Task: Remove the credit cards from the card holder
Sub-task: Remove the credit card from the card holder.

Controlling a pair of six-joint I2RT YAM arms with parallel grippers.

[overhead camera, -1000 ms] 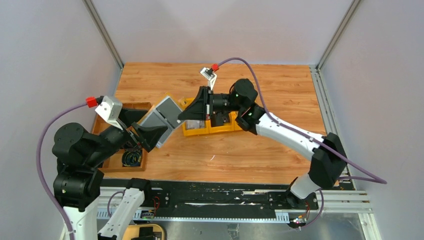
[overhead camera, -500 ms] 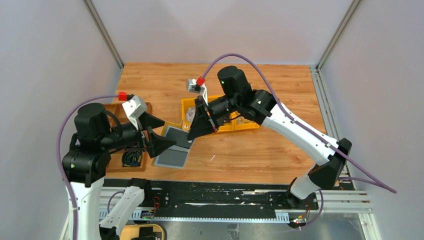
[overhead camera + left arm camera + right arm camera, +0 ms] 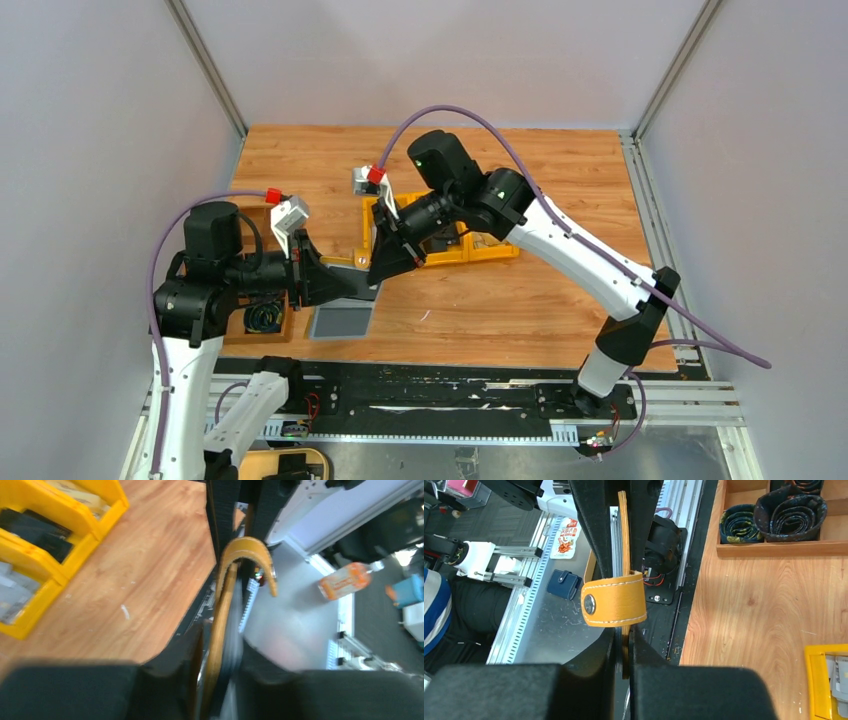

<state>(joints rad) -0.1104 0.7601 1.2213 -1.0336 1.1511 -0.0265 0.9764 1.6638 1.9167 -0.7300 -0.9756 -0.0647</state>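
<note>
Card holder: mustard-yellow, held up off the table between the two grippers, near the front left of the table. It is open. The right wrist view shows it edge-on.
Strap: loops across the holder's edge, white stitching along both sides, silver snap stud facing the right wrist camera.
Lining: a grey panel of the holder shows below the grippers in the top view. Cannot tell whether it touches the table.
Cards: none can be made out in any view.
Right gripper: clenched on the holder's edge, the yellow leather pinched between the fingers.
Left gripper: meets the holder from the opposite side. The left wrist view is blurred, but the yellow edge runs between fingers closed against it.
Yellow bins: on the table behind the right gripper, well apart from the holder. Flat grey and dark items lie inside.
Brown tray: at the table's left edge beside the left arm. Dark rolled bands sit in its compartments.
Off the table: an orange bottle on the grey metal plate, and a small blue case on the metal frame.
Writing: a printed packet lies near the blue case, red and orange on white. The lettering is too small to read.
</note>
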